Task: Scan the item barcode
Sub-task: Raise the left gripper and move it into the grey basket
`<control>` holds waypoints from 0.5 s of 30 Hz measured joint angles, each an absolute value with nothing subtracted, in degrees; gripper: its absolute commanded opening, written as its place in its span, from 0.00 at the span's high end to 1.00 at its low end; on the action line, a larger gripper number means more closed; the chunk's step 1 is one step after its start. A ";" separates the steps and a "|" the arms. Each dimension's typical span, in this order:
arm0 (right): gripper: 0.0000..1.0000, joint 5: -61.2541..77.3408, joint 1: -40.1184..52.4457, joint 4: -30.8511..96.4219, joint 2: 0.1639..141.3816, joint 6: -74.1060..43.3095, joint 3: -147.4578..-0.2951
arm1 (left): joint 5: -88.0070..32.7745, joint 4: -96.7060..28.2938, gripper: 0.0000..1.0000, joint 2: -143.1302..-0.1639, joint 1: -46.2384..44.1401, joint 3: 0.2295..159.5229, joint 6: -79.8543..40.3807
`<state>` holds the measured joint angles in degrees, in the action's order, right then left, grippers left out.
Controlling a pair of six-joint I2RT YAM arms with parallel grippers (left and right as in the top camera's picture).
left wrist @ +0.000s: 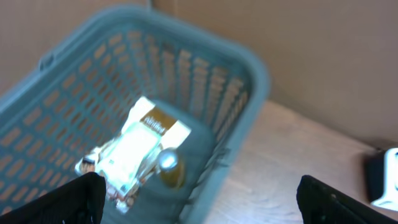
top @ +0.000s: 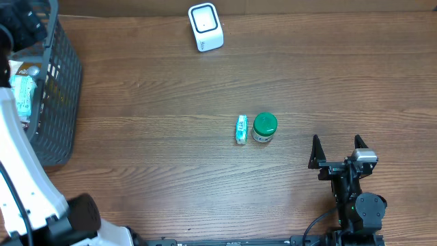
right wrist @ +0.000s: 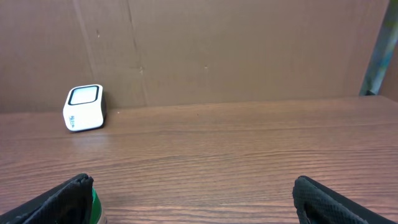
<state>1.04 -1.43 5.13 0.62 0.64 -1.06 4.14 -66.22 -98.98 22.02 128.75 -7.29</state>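
Over the basket (left wrist: 249, 81) of packets (left wrist: 140, 149) the left gripper (left wrist: 199, 202) is held spread, empty; the right gripper (top: 337, 152), likewise spread, is parked near jar (top: 264, 127) and tube (top: 241, 129), scanner (top: 205, 27) well beyond.

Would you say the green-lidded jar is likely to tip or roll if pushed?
The green-lidded jar stands upright, so it probably slides rather than rolls. It looks squat, so tipping seems unlikely; toppled, it could roll.
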 measured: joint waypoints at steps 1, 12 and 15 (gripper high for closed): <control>0.00 1.06 -1.43 5.15 0.62 0.62 -1.06 | 2.94 -66.92 0.00 -100.12 23.40 128.79 -7.27; 0.00 1.04 -1.43 5.15 0.62 0.60 -1.06 | -3.05 -73.87 0.00 -113.01 32.10 128.77 -6.44; 0.00 1.06 -1.43 5.15 0.62 0.62 -1.06 | -3.27 -74.78 0.00 -115.15 33.04 128.77 -5.85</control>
